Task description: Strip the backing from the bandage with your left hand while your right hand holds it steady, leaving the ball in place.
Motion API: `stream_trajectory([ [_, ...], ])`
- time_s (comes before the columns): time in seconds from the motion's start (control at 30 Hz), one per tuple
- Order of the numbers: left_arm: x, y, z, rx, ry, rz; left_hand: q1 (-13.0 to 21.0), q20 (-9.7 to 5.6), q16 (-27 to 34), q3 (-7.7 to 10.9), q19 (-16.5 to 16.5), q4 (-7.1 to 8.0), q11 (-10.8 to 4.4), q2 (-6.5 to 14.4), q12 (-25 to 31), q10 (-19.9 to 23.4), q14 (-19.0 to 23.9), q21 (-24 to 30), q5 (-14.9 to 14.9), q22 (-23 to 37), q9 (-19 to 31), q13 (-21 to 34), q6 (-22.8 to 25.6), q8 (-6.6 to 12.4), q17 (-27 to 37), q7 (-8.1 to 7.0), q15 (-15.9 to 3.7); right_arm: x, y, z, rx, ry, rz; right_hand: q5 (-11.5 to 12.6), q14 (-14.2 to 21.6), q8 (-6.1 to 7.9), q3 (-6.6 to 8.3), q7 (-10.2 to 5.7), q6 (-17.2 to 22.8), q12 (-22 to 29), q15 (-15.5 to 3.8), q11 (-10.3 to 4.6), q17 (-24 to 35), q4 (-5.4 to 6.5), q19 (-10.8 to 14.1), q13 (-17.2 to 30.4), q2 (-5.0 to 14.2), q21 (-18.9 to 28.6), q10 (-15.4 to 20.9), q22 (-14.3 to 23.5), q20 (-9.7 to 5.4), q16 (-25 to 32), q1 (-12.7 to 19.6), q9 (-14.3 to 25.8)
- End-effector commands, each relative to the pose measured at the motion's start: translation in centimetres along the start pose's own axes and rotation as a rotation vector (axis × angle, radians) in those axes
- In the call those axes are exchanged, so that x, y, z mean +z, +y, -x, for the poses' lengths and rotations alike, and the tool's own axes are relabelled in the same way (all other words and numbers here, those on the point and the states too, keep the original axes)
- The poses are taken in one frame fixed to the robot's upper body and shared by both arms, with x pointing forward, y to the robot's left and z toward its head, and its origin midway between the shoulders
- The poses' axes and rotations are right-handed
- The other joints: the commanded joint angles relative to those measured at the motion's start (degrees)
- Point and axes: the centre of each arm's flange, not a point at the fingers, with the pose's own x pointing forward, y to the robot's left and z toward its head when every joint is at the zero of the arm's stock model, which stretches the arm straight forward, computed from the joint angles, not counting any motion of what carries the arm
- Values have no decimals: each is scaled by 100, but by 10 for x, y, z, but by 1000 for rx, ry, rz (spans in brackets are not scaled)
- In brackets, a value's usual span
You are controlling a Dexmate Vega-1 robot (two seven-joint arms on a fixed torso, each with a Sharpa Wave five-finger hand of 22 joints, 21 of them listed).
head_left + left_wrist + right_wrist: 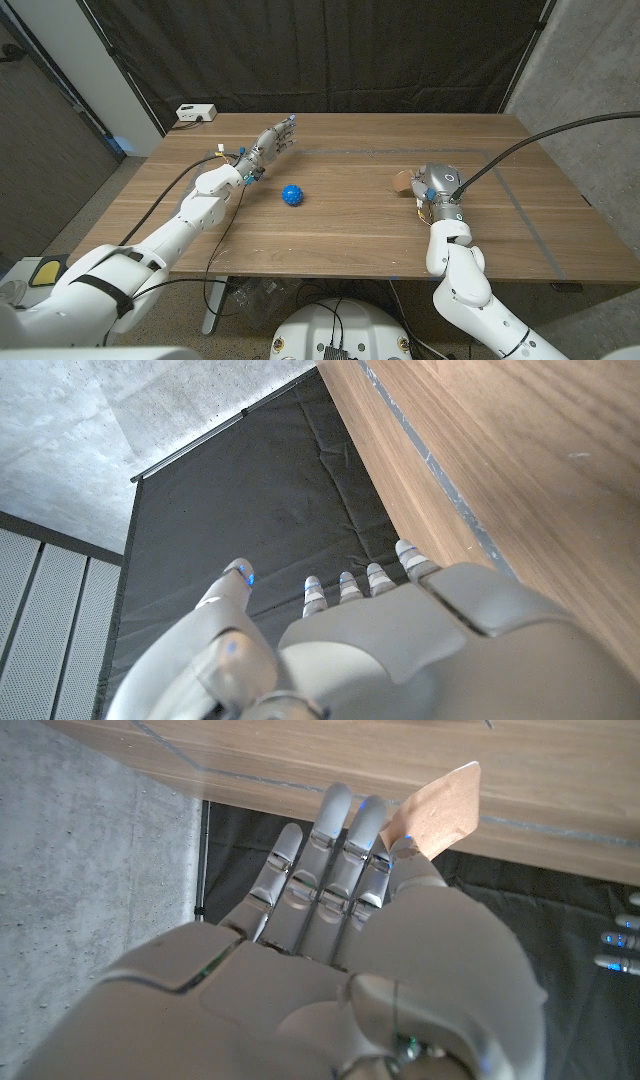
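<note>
My left hand is raised over the table's far left part, fingers spread and holding nothing. The blue spiky ball sits on the wood just right of that forearm, apart from both hands. Further right, my right hand pinches the tan bandage between thumb and fingers. The strip is flat and pale brown, and its free end juts out past my fingertips.

Even, soft overhead light; faint shadows on table; wrist views sharp, edges slightly distorted.
</note>
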Motion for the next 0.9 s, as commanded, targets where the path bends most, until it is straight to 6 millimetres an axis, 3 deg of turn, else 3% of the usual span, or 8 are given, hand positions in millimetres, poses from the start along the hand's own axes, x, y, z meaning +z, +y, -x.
stream_trajectory([
  [0.03,13,0,-7,-25,-11,-91,259,64,31,102,60,-190,13,44,68,146,86,17,-10,20,20,20,301,79,20,-7,22,-1,-11,0,-80,-39,-247,-38,64,4,16,-26,89,55,-534,-76,34,36,17,49,20,93,6,-2,-327,-28,45,19],
  [0.17,18,-2,-9,-45,-14,-119,490,69,65,188,104,-355,-61,80,135,397,248,33,-1,32,21,26,650,143,25,-9,7,-3,-13,0,-90,-54,-329,-54,37,2,17,-35,113,77,-537,-75,42,42,5,85,20,124,-6,-6,-354,-57,50,21],
  [0.33,25,-5,-12,-68,-20,-153,680,97,110,259,162,-487,-51,105,176,576,454,56,7,40,21,30,824,152,30,-20,5,-5,-16,1,-106,-81,-413,-74,-7,-7,21,-67,124,113,-546,-121,52,41,-30,140,12,167,-19,-14,-378,-103,68,33],
  [0.8,39,-17,-15,-131,-43,-197,823,165,41,271,178,-594,-41,59,174,676,349,64,-14,50,24,37,1016,152,40,-10,38,-6,-18,5,-107,-146,-607,-93,-63,-16,38,-67,182,186,-555,-134,54,44,-89,243,10,256,-46,-42,-392,-212,106,52],
  [0.9,45,-19,-16,-139,-52,-224,983,218,89,297,250,-684,-77,47,232,925,509,88,-31,50,30,45,1286,189,43,-20,6,-5,-18,5,-90,-171,-660,-96,-62,-15,40,-72,188,189,-556,-148,56,43,-106,240,6,272,-44,-50,-387,-230,114,65],
])
